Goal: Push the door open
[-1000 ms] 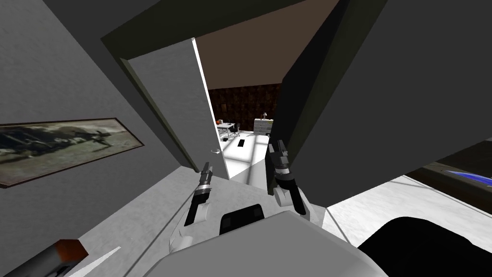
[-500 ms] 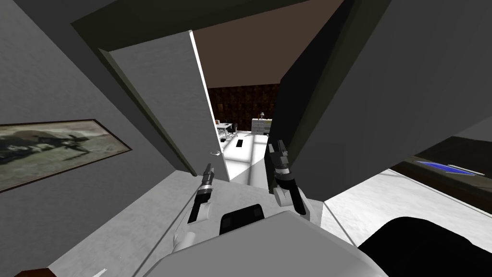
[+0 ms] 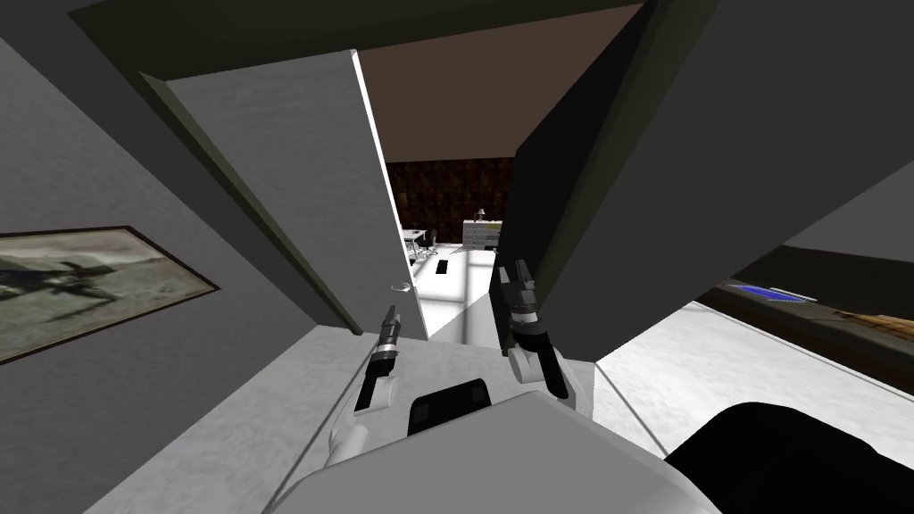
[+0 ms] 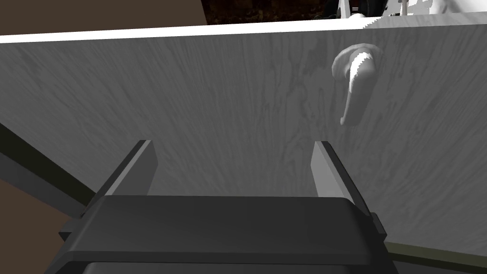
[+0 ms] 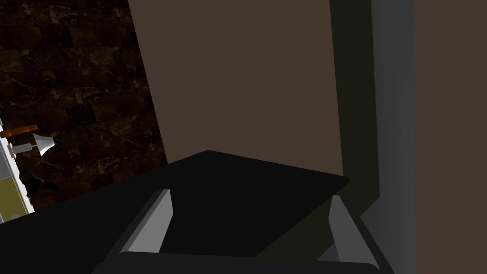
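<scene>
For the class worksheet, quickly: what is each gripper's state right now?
Left gripper: open, holding nothing, facing the door.
Right gripper: open, holding nothing.

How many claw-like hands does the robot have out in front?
2. The left gripper, open, faces the grey door close to its handle. The right gripper, also open, points into the gap beside the door's free edge.
</scene>
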